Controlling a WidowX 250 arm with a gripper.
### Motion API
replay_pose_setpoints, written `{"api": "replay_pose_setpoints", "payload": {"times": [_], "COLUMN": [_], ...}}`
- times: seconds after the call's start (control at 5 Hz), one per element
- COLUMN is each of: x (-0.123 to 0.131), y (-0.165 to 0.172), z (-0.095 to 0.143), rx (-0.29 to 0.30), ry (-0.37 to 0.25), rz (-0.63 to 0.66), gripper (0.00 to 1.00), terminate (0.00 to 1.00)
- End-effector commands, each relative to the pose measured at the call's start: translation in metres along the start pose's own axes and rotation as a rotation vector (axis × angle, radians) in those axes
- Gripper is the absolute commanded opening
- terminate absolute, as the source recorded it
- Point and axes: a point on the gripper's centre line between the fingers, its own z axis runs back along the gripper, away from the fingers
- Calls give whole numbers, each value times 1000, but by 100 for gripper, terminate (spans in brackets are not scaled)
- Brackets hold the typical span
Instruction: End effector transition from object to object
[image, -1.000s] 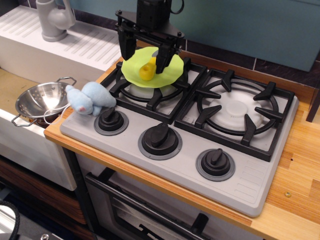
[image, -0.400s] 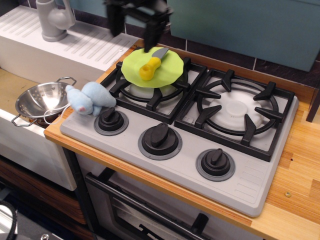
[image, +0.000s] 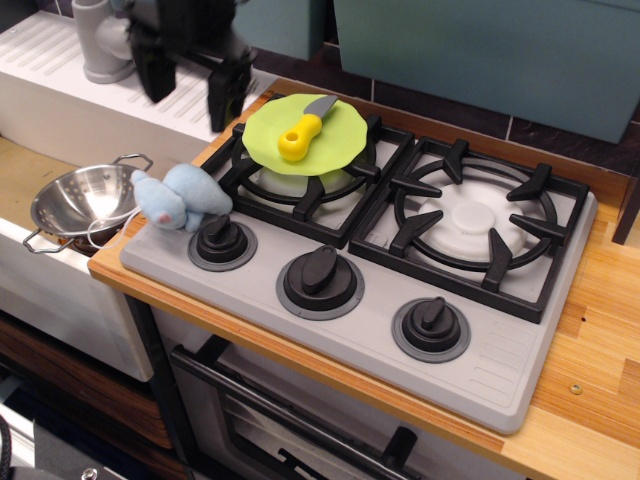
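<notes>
My black gripper (image: 192, 95) hangs in the air at the upper left, above the white drainboard and left of the green plate. Its two fingers point down, set wide apart, with nothing between them. The light-blue plush toy (image: 180, 197) lies on the front left corner of the grey stove top, below and in front of the gripper, well apart from it. A knife with a yellow handle (image: 301, 132) rests on the lime-green plate (image: 340, 135) on the left burner.
A steel colander (image: 80, 203) sits left of the plush toy, below the counter edge. A grey faucet (image: 100, 40) stands at the back left. Three black knobs (image: 320, 277) line the stove front. The right burner grate (image: 470, 220) is bare.
The gripper rose off the knife on the green plate, then moved left and down toward the drainboard side. The knife stays on the plate. The plush toy has not moved.
</notes>
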Motion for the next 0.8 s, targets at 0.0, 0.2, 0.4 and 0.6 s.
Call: {"api": "replay_pose_setpoints", "payload": {"times": [0.0,0.2,0.4,0.6], "x": [-18,-28,-30,-27], "y": [10,1,-3,-6], "z": [-17,-39,-55,-69], "rx": [13,-11,-35,-40], "ry": [-112,-128,-127,-131], "rz": [12,35,44,57], "gripper": [100,100,100,100], "terminate": [0,0,0,0]}}
